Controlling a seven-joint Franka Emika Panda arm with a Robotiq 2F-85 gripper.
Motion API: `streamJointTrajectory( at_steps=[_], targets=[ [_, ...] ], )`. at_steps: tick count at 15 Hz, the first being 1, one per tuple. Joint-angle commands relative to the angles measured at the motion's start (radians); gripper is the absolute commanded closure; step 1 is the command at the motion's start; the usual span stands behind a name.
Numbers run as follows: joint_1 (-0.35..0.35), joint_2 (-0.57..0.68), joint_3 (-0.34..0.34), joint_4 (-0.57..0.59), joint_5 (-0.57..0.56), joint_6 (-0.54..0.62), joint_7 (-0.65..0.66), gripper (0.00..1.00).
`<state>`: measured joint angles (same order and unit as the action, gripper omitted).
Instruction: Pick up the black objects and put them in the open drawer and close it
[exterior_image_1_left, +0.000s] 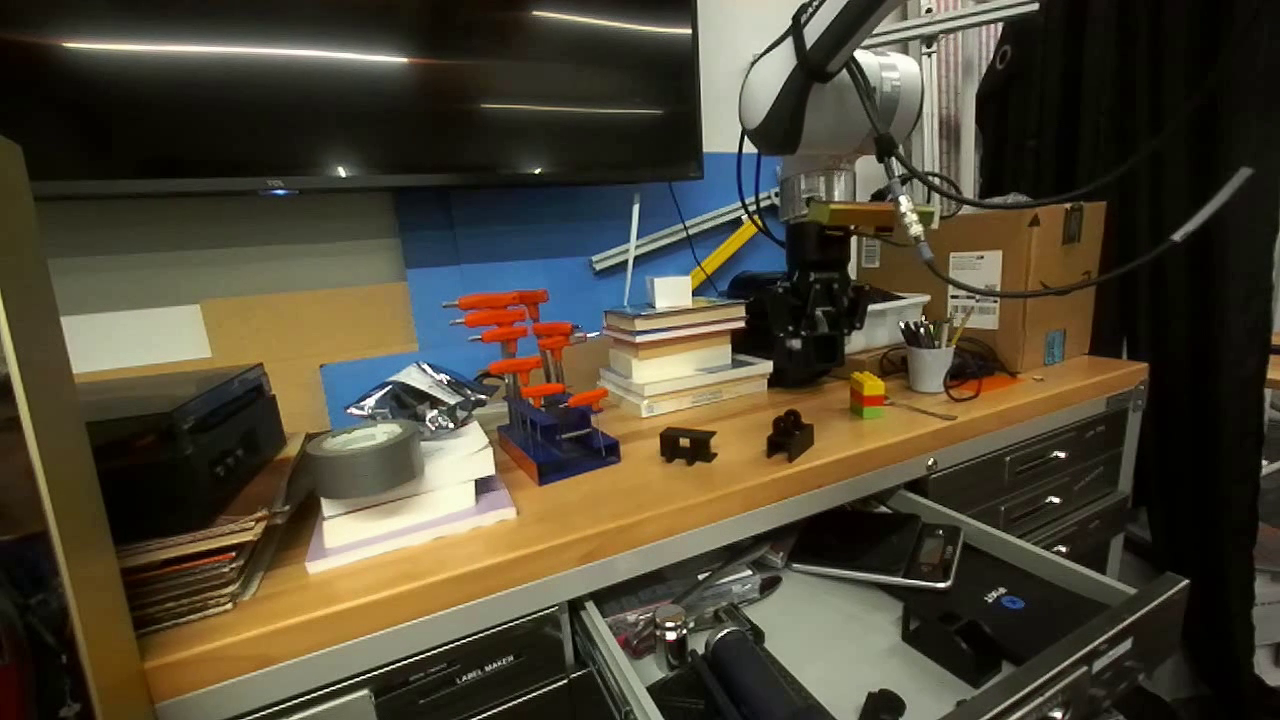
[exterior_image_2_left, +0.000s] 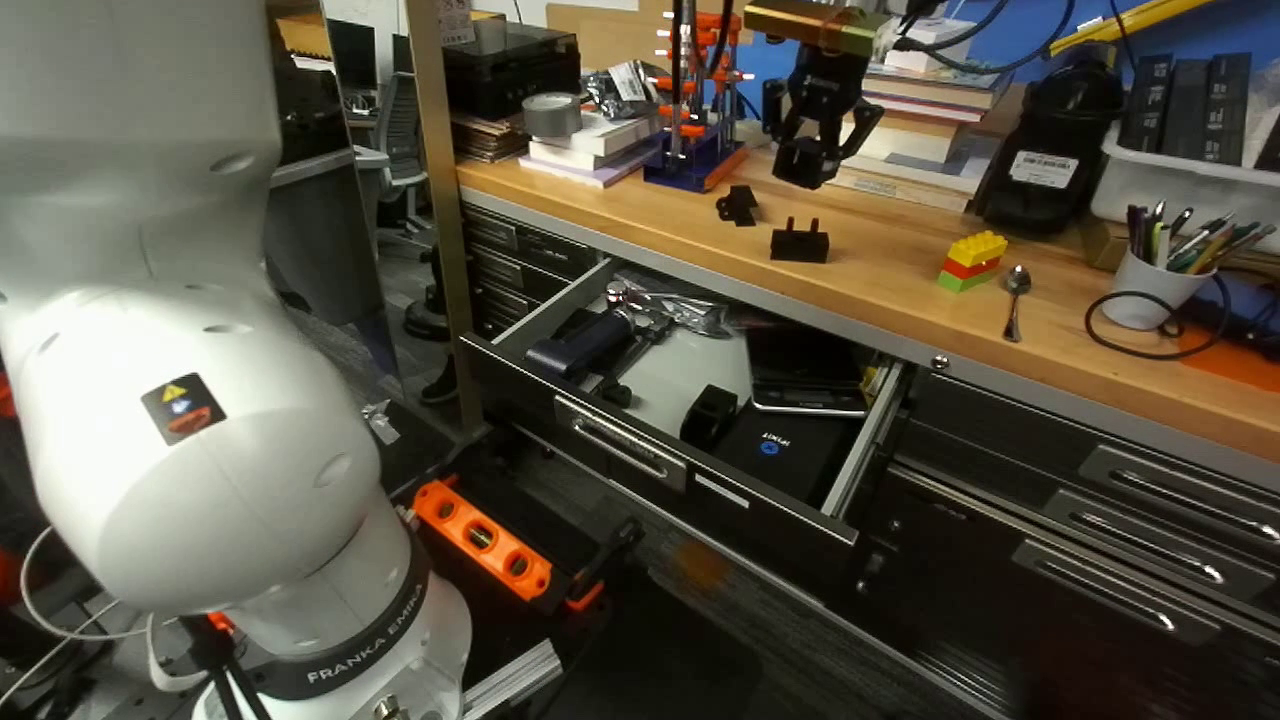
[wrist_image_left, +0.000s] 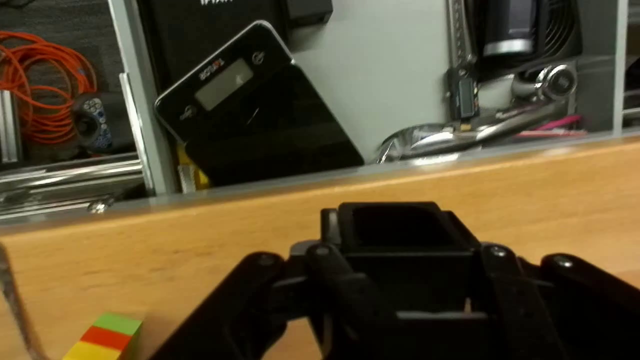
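- black block (wrist_image_left: 397, 227) hung grasped in the pincer (exterior_image_2_left: 812, 155) above the tabletop (exterior_image_1_left: 620, 500)
- carrying was likely the step
- next called for moving it over the drawer (exterior_image_2_left: 690, 362), then release

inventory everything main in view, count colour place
Workbench: 1, brown, below black screen
Loose blocks: 2, black, on workbench
Held block: 1, black, above workbench
Drawer: 1, grey inside, open under workbench
Drawer blocks: 2+, black, in drawer
Taylor scale: 1, black, in drawer
Hex keys: several, orange, in blue stand
Book stacks: 2, mostly pale, on workbench
Tape roll: 1, grey, on shorter stack
Brick stack: 1, yellow-red-green, on workbench
Spoon: 1, silver, on workbench
Pen cup: 1, white, on workbench
Franka arm: 1, white, overhanging workbench
End effector: 1, black, gripping held block
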<state>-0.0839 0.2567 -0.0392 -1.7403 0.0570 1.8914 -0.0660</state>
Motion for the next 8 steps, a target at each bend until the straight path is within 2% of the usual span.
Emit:
streamJointTrajectory(
  at_steps=[1, 3, 5, 8],
  targets=[
    [0.006, -0.169, 0.018, -0.251, 0.06, 0.034, -0.053, 0.75],
    [0.015, -0.221, 0.023, -0.364, 0.081, 0.052, -0.06, 0.75],
    [0.032, -0.264, 0.024, -0.479, 0.048, 0.113, -0.008, 0.75],
    [0.051, -0.29, 0.028, -0.654, 0.019, 0.289, 0.05, 0.75]
  ],
)
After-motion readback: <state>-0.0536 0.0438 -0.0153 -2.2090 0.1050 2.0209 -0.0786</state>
